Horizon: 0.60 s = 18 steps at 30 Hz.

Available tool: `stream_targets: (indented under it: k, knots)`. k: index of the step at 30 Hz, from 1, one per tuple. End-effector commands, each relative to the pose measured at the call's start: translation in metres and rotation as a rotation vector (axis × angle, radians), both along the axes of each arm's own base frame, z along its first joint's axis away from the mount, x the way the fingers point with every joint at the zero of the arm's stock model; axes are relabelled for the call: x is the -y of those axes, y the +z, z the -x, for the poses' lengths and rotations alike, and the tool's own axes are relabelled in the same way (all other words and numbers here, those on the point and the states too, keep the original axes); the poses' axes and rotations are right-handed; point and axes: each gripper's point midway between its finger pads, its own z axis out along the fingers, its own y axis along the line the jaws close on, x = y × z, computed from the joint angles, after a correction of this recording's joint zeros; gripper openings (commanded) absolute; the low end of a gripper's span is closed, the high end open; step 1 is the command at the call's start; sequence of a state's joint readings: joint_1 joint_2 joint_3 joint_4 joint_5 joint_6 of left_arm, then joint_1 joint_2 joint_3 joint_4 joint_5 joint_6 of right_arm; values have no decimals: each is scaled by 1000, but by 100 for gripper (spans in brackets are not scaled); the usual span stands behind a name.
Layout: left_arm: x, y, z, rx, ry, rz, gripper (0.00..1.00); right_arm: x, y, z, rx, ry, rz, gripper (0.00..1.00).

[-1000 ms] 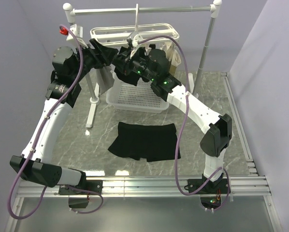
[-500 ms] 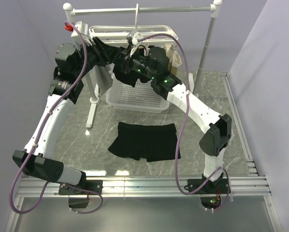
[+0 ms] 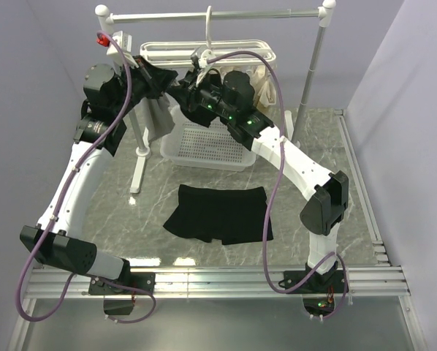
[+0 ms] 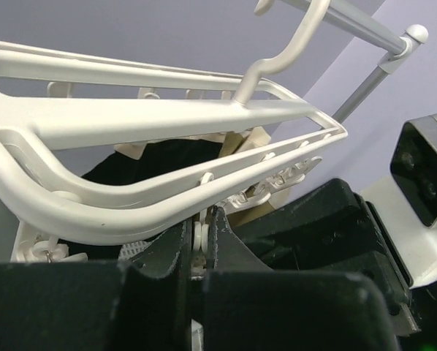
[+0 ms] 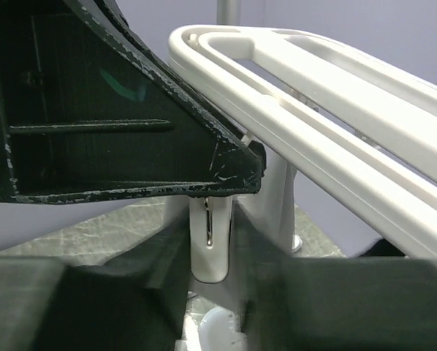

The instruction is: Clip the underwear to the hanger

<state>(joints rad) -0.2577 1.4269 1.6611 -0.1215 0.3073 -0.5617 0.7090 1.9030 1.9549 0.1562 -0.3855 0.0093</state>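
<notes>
A peg under the hanger is clamped by the left gripper, and one by the right gripper. The underwear is laid flat at 6 o'clock from the basket.

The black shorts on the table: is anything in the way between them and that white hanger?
Nothing lies on the shorts. The white basket sits between them and the hanger, and the left end effector and right end effector are up at the hanger, each shut on a clip.
</notes>
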Motion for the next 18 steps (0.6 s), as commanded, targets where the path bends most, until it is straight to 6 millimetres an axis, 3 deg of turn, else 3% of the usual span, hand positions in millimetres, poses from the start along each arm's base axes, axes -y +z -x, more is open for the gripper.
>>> stream_targets:
  k: [1,2,5,12,18]
  knots:
    - [-3,7,-2,13,9,-3,0,12,32,7,64,-14,-58,37]
    - [-4,8,-2,20,12,-5,0,13,30,7,57,-17,-52,48]
    - [-5,8,-2,20,15,-11,0,17,21,8,35,-28,-35,57]
    - [-6,3,-1,15,16,-23,0,42,-27,37,61,6,79,55]
    - [-6,1,-1,12,16,-23,0,55,-94,67,-43,86,252,53]
